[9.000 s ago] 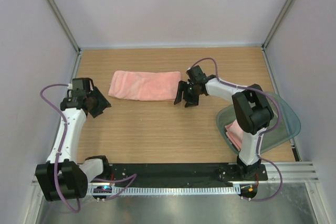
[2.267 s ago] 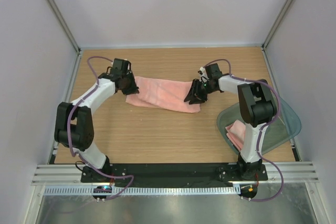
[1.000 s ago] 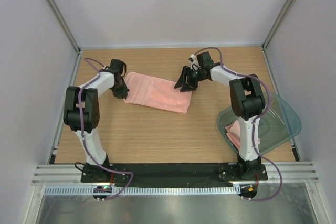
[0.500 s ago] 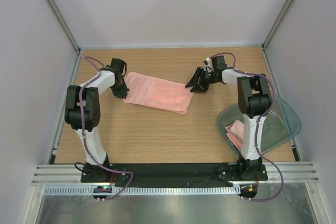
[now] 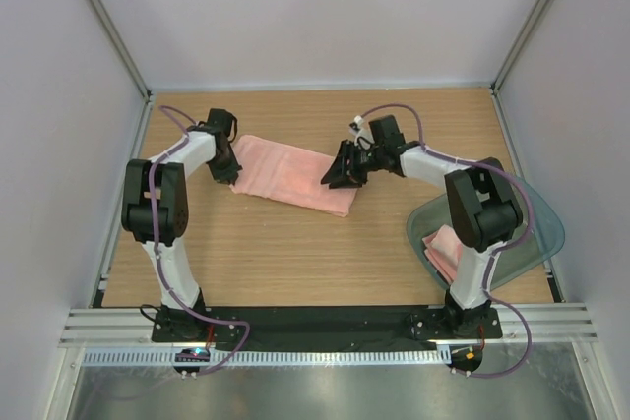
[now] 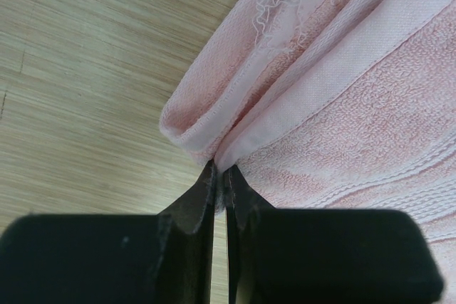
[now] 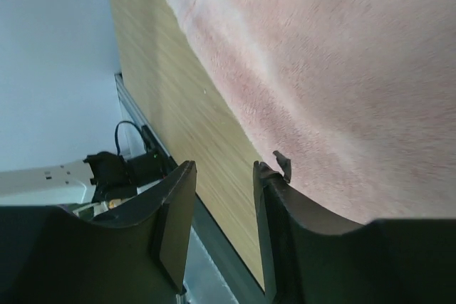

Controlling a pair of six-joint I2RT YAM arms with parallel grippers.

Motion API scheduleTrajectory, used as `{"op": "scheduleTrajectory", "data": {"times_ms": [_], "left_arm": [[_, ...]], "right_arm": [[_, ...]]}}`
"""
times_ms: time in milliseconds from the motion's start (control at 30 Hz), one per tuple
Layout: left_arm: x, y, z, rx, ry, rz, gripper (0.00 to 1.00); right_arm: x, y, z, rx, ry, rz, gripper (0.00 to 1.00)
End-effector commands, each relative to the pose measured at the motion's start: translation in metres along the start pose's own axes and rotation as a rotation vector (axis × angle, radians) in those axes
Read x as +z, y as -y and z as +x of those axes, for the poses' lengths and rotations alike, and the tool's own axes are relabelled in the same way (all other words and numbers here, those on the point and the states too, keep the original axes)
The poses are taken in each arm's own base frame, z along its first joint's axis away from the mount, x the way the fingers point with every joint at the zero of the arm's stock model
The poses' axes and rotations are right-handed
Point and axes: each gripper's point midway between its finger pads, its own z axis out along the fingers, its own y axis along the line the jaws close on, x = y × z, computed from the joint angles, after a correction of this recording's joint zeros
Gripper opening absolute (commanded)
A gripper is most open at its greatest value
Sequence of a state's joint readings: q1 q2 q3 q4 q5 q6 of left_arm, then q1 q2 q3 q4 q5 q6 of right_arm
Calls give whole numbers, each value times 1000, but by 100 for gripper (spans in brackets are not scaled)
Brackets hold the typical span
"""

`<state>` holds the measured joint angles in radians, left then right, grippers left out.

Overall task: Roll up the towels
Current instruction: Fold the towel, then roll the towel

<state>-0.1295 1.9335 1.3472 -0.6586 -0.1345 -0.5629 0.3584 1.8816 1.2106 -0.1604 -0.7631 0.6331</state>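
Observation:
A salmon-pink towel (image 5: pixel 291 174) lies folded in a long strip across the back of the wooden table. My left gripper (image 5: pixel 231 172) is shut on its left end; the left wrist view shows the fingertips (image 6: pixel 219 173) pinching the hem of the towel (image 6: pixel 342 90). My right gripper (image 5: pixel 341 173) hovers over the strip's right end, open. In the right wrist view one finger stands over the towel (image 7: pixel 320 69) and the other over bare wood, with nothing between them at the right gripper (image 7: pixel 224 172). A second pink towel (image 5: pixel 443 248) lies in the tub.
The translucent grey-green plastic tub (image 5: pixel 527 228) sits at the right edge of the table, partly under the right arm. Grey walls close in the left, back and right sides. A black rail (image 5: pixel 325 322) with the arm bases runs along the near edge.
The right gripper swung out to the right of the towel, then came back left over its right end, its jaws narrowing somewhat. The left gripper came down and closed on the towel's left end.

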Motion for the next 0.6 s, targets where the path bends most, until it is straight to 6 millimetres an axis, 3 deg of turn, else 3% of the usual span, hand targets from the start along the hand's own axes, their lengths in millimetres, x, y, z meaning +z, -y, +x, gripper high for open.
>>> {"op": "scheduleTrajectory", "data": {"times_ms": [0,200,367,567], "left_arm": [[-2,-4,-12,9,20,-21,6],[-7,-3,-19,19,29,-23,6],[-8,-2,-22,24,31,-29,5],[-12,1,-34,38,48,-33,6]], "right_arm": [[18,1,27,32,-67,-52,44],[29,46,62,104,-123,8,41],[23,77,82,155,-149,51,41],[14,86,96,157,-148,54,41]]}}
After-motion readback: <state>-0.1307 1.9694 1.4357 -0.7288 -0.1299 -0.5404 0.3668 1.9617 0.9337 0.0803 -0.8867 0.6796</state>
